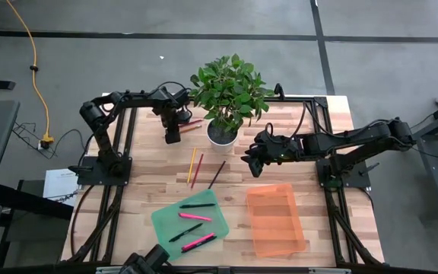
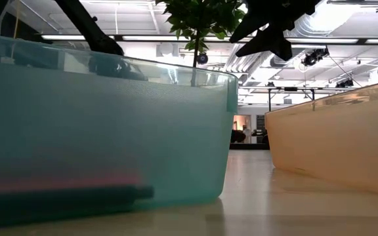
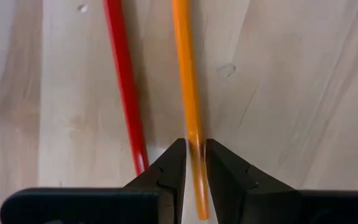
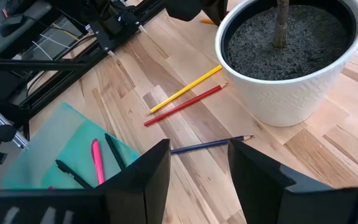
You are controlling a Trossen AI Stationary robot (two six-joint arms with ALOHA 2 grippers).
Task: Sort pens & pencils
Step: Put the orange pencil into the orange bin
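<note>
Orange pencil [image 3: 188,93] lies between the jaws of the left pincer [image 3: 195,163] near the bench's [image 1: 310,125] far edge, beside the white plant pot [image 1: 221,135], with a red pencil [image 3: 124,81] lying alongside. The right pincer [image 4: 197,163] hovers spread near the pot. Pink and black pens [image 1: 195,216] lie in the green tray [image 1: 162,222]; the orange tray [image 1: 276,221] sits beside it.

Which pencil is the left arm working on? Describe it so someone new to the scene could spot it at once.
Start at the potted plant at the table's far edge. Just to its left the left gripper points down at two pencils lying side by side. Its jaws straddle the orange pencil; the red pencil next to it lies outside them.
</note>
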